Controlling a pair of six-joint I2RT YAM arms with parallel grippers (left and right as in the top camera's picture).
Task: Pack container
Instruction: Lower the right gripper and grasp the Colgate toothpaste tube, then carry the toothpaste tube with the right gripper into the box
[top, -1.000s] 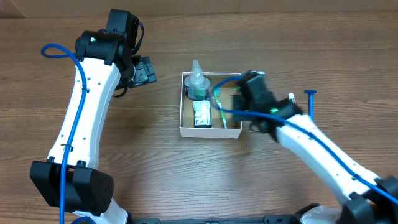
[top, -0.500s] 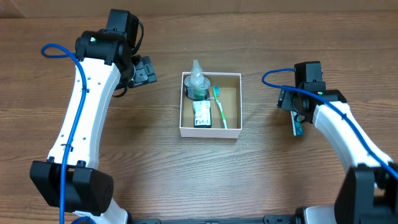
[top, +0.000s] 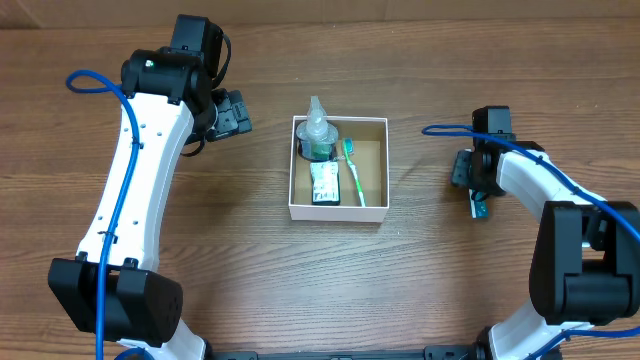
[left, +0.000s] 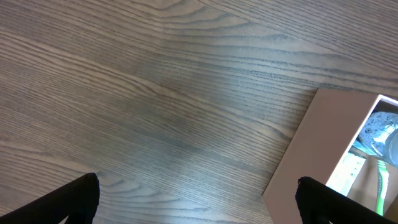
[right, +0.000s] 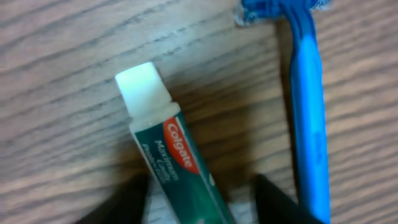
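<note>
The container (top: 338, 212), a square shallow box with white walls and a brown inside, stands mid-table. It holds a clear bottle (top: 318, 135), a green toothbrush (top: 353, 175) and a small packet (top: 324, 183). Its corner shows in the left wrist view (left: 311, 149). My right gripper (top: 477, 186) is low at the table's right, open, with its fingers (right: 202, 199) on either side of a green Colgate toothpaste tube (right: 171, 149) that lies on the table. A blue razor (right: 309, 118) lies just beside the tube. My left gripper (top: 232, 113) is open and empty (left: 199, 202), left of the container.
The tabletop is brown wood. The tube's end sticks out below my right gripper in the overhead view (top: 481, 209). Blue cables run along both arms.
My right arm has swung from over the container to the table's right and has come down over the toothpaste tube. The left arm has not moved.
</note>
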